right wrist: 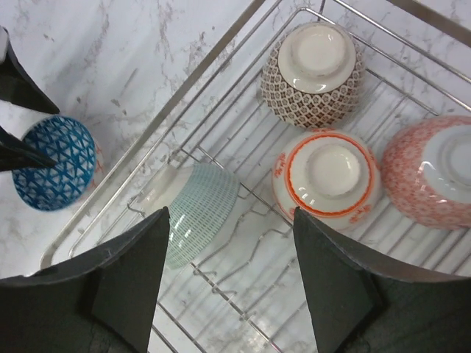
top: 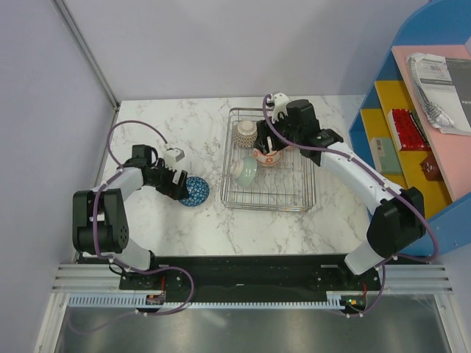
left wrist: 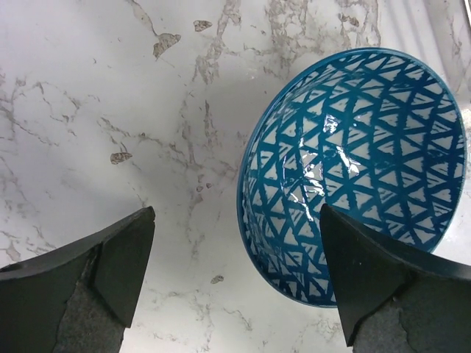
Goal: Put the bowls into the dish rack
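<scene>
Nearest the lens, the left gripper (left wrist: 235, 212) shows only two dark, matte, wedge-shaped fingers, cut off by the bottom edge and spread wide with nothing clamped. Its right finger overlaps the five o'clock rim of the blue bowl (left wrist: 360, 169), and whether they touch cannot be told. That bowl is glossy ceramic with a blue lattice of white triangles. It sits on the grey-veined white marble table (left wrist: 88, 110), outside the dish rack (top: 268, 207) at the rack's nine o'clock in the top view. The right gripper (right wrist: 230, 212) hangs over the silver wire rack, its jaws apart and empty. Its left finger hides part of a pale green bowl (right wrist: 199, 209) with a fine grid that lies on its side. At twelve o'clock a brown-dotted bowl (right wrist: 313, 66) stands upside down, pale base up. An orange-ringed bowl (right wrist: 329, 176) is upside down beside it, and a red-patterned bowl (right wrist: 434, 173) is cropped at three o'clock.
</scene>
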You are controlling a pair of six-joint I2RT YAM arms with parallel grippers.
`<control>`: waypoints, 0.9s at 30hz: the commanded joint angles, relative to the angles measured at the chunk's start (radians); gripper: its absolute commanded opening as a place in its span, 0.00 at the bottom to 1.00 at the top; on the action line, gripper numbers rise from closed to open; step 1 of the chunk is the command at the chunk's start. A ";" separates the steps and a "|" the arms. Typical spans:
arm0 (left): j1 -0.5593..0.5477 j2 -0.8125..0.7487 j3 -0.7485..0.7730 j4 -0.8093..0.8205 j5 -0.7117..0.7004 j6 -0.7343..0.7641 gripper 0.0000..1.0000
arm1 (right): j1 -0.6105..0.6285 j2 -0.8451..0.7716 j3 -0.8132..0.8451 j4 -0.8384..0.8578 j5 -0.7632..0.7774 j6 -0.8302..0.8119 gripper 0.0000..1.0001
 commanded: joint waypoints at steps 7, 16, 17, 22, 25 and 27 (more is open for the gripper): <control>0.010 -0.197 0.079 -0.034 0.149 -0.053 1.00 | 0.175 0.088 0.263 -0.333 -0.029 -0.494 0.76; 0.242 -0.277 0.112 0.002 0.043 -0.213 1.00 | 0.407 0.252 0.371 -0.419 -0.009 -0.646 0.75; 0.279 -0.263 0.115 0.006 0.043 -0.243 1.00 | 0.424 0.281 0.383 -0.426 0.003 -0.668 0.75; 0.535 -0.136 0.125 0.025 0.175 -0.302 1.00 | 0.548 0.358 0.417 -0.445 0.071 -0.729 0.75; 0.616 -0.094 0.115 0.045 0.258 -0.325 1.00 | 0.603 0.415 0.441 -0.451 0.101 -0.760 0.75; 0.636 -0.082 0.117 0.045 0.272 -0.327 1.00 | 0.635 0.462 0.461 -0.452 0.140 -0.784 0.75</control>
